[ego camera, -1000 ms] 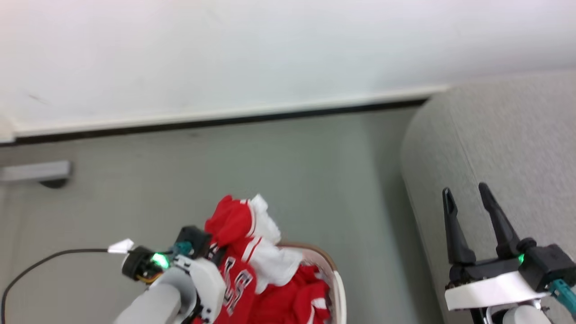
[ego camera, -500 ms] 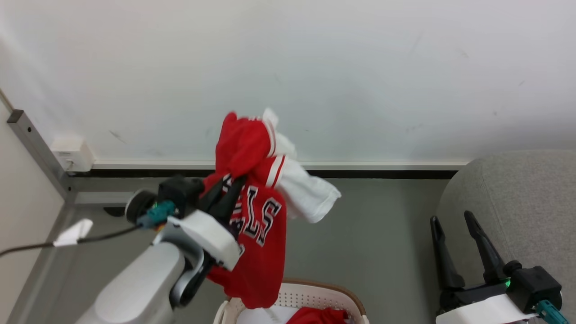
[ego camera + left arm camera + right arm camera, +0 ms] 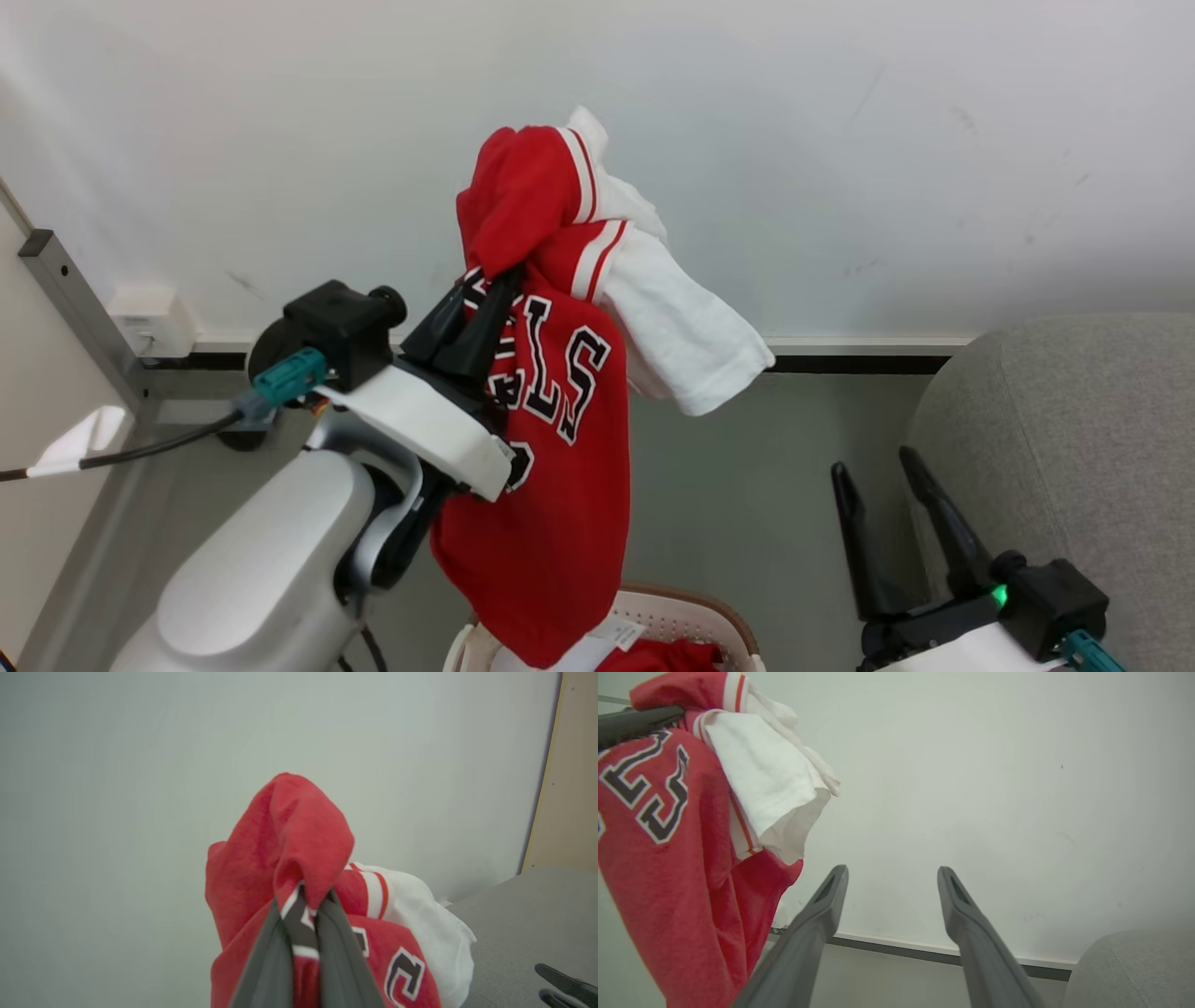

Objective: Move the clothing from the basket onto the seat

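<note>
Above the basket [image 3: 686,618]: red jersey [image 3: 560,485], pinched between the closed fingers of the left gripper [image 3: 499,285] and carried higher against the wall than half a second ago, hem hanging at the brown rim. White fabric [image 3: 686,350] is draped with it. Further red clothing [image 3: 653,658] is left in the basket. Right gripper [image 3: 875,465] is held spread wide, empty, beside the grey sofa [image 3: 1074,439].

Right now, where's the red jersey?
Head view, left of centre: the red jersey hangs from the shut left gripper, over the basket, sofa to its right.
</note>
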